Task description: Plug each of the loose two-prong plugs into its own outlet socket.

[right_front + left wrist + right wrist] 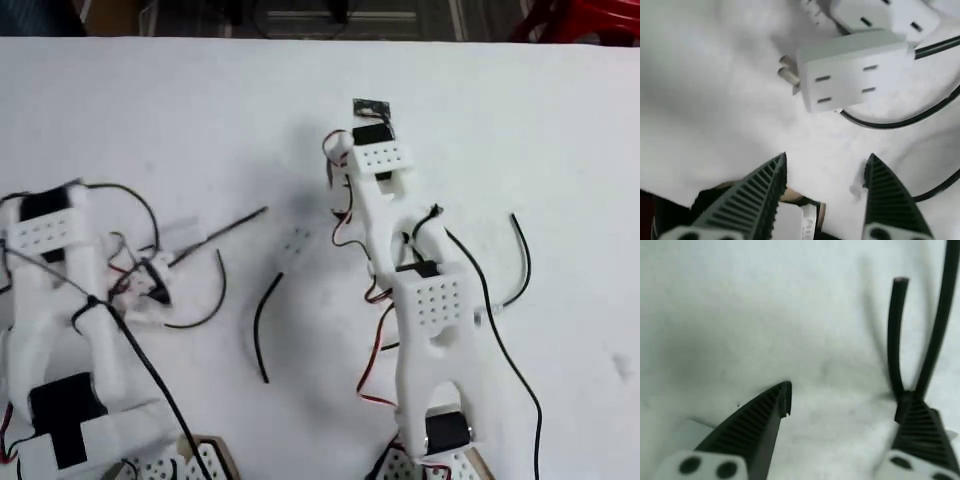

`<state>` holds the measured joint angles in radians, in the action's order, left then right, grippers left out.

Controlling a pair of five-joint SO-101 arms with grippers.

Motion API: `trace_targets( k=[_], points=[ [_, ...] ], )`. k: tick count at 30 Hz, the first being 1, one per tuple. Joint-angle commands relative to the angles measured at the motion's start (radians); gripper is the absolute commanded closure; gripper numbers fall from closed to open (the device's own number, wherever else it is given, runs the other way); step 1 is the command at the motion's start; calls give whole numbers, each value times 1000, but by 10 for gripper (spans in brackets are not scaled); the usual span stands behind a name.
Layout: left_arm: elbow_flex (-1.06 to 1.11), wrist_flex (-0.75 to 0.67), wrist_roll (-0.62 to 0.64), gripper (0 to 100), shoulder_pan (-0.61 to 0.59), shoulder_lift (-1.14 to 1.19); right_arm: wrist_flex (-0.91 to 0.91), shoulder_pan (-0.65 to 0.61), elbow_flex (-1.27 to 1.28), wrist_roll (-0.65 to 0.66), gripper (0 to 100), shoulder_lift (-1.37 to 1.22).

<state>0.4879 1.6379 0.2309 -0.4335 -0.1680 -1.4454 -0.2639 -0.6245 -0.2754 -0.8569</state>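
Two-prong plug [850, 75], a white block with two metal prongs at one end and two pairs of slots on its face, lies on the white table [700, 75]. It is straight ahead of the left gripper [827, 160], out past its tips and apart from them. That gripper's jaws stand wide apart with nothing between them. A second white socket block [885, 15], also slotted, lies farther out from the jaws, just beside the plug. A black cord [900, 120] curves past the plug on the side nearer the jaws. Lettering on either block cannot be made out.

The right gripper [845, 395] has its jaws apart too, over bare table. A cut-ended black wire [896, 330] and a second strand run out ahead from the tip of one jaw. Whether they touch it cannot be told.
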Motion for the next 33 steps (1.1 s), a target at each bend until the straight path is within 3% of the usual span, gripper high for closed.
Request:
trace_targets(
  k=[1,11,20,30,33],
  points=[
    [60,-124,9,748,73,4,25,-16,-6,11,672,-2],
    [92,-170,11,748,-65,7,25,-16,-6,11,672,-2],
    [137,-233,94,745,-71,21,24,-16,-5,11,672,-2],
    [-51,-267,97,748,-73,430,22,-13,-2,11,673,-4],
    [-157,-189,97,751,-73,559,22,-15,-2,11,673,-4]
  ],
)
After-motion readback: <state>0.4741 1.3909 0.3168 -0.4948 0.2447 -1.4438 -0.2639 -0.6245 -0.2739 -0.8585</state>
